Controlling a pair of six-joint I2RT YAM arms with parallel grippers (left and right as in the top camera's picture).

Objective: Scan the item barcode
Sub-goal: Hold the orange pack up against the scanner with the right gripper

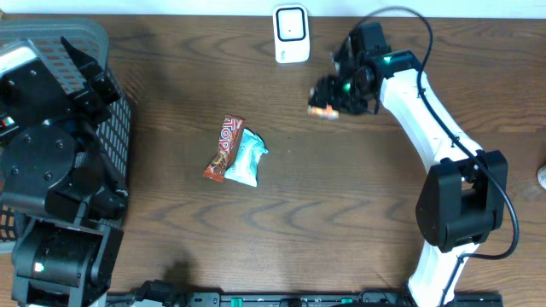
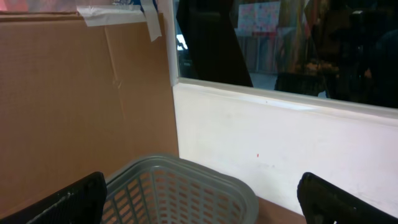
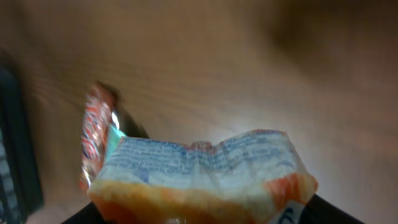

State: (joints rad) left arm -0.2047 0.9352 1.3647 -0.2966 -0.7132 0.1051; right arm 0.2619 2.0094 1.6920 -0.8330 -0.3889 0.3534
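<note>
Right fingers (image 1: 331,92) grasp the orange packet (image 3: 199,168) aloft beside the scanner (image 1: 291,34) at the far edge of the surface (image 1: 341,222); left fingers (image 2: 68,202) hang released over the basket (image 2: 180,180). Risk: the crumpled wrapper, angled away, may hide its barcode, or slip.

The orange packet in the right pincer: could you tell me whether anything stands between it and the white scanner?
Nothing visible does. The right pincer holds the orange packet close to the white scanner, with only bare table between them; the red bar and blue packet lie mid-table.
</note>
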